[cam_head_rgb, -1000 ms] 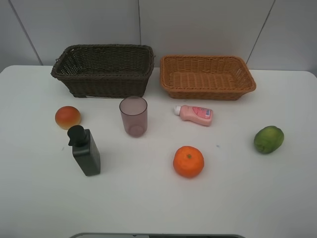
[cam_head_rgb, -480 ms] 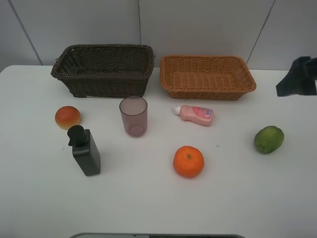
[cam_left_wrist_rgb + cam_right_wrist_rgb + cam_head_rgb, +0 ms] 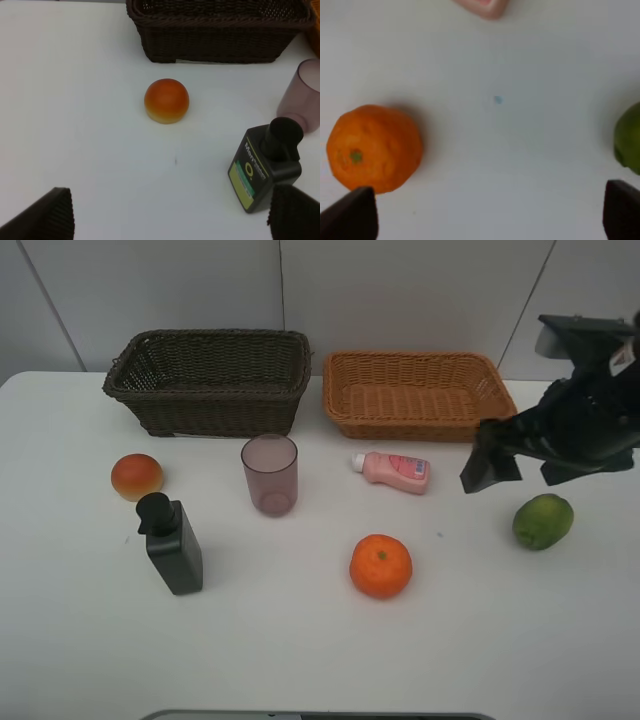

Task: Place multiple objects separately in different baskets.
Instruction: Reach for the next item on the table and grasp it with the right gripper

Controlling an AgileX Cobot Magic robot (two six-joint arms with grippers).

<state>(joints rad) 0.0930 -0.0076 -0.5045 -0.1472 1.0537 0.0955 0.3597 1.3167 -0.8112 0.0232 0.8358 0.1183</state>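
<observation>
Currently the right gripper (image 3: 520, 475), jaws spread and empty, is moving left past the green lime (image 3: 543, 521) toward the orange tangerine, seemingly the first pick; lowering around it likely comes next.

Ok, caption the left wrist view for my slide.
Open left end effector facing an orange-red bun, dark pump dispenser, mauve cup and dark brown basket.

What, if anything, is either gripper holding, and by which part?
Nothing is held. The left gripper and right gripper are both open and empty; the right hangs above the table between tangerine and lime, touching neither.
</observation>
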